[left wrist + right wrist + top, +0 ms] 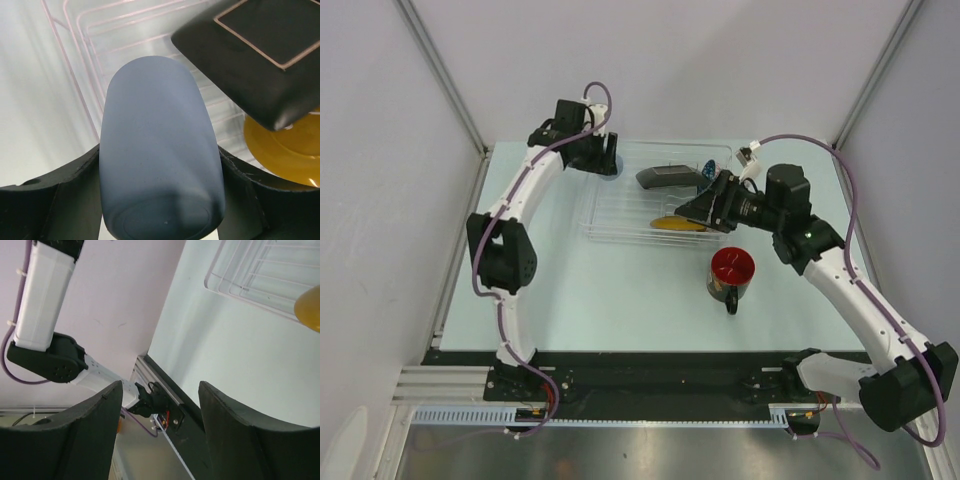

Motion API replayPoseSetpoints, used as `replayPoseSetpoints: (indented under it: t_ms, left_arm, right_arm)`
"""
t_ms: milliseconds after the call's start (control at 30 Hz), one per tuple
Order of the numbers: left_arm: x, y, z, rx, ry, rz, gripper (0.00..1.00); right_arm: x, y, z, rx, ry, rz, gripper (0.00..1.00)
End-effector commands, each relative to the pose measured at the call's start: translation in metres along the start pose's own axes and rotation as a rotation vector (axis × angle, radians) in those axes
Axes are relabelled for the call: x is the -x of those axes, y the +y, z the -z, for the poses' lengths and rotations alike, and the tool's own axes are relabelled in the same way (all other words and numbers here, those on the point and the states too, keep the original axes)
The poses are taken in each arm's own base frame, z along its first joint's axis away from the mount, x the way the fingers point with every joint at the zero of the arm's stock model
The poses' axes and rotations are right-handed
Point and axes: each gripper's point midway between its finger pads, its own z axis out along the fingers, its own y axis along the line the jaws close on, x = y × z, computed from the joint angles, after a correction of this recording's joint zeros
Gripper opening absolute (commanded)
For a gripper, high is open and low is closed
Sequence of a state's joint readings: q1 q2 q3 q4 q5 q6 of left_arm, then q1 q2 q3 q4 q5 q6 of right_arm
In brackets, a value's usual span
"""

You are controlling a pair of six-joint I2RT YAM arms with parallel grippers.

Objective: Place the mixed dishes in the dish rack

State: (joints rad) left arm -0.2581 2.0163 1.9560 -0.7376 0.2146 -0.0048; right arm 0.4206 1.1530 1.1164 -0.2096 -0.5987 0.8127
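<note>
The clear dish rack lies at the back middle of the table. In it are the dark square plate, tilted, and the yellow plate. My left gripper is over the rack's back left corner, shut on the cup, which shows only its plain blue-grey outside and foot ring. The dark plate and the yellow plate lie just beyond it over the rack's ribs. My right gripper is open and empty over the rack's right end. The red-rimmed mug stands on the table in front of the rack.
The right wrist view shows the rack's corner, an edge of the yellow plate, the table's left rail and the left arm. Grey walls close in the table on three sides.
</note>
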Motion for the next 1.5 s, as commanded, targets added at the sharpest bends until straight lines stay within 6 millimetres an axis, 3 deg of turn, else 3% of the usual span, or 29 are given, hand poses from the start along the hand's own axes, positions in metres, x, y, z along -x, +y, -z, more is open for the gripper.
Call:
replayPoseSetpoints:
  t_ms: [0,333,567,1233,1333,1400,1433,1467]
  left_arm:
    - [0.029,-0.003,-0.001,0.039,-0.042,-0.095,0.0]
    - [-0.002,0.006,-0.054,0.055,0.069,-0.144,0.0]
    - [-0.018,0.013,-0.071,0.069,0.117,-0.168,0.0]
    - [-0.038,0.032,-0.106,0.137,0.177,-0.214,0.02]
    - [-0.038,0.033,-0.106,0.144,0.181,-0.217,0.15]
    - [-0.038,0.033,-0.105,0.146,0.181,-0.218,0.35]
    - [-0.039,0.033,-0.105,0.149,0.183,-0.22,0.51]
    - [-0.038,0.034,-0.104,0.155,0.182,-0.218,0.56]
  right_arm:
    - [-0.007,-0.003,0.004,-0.039,0.003,0.048,0.66]
    - [-0.016,-0.015,0.002,-0.061,0.012,0.021,0.65]
    - [-0.019,-0.026,0.001,-0.079,0.013,0.005,0.64]
    - [-0.028,-0.034,0.005,-0.072,0.01,-0.037,0.64]
    - [-0.029,-0.034,0.006,-0.067,0.008,-0.039,0.64]
    - [-0.03,-0.035,0.006,-0.067,0.005,-0.044,0.64]
    - [-0.029,-0.034,0.006,-0.061,0.002,-0.043,0.64]
    - [-0.03,-0.034,0.007,-0.058,0.001,-0.049,0.64]
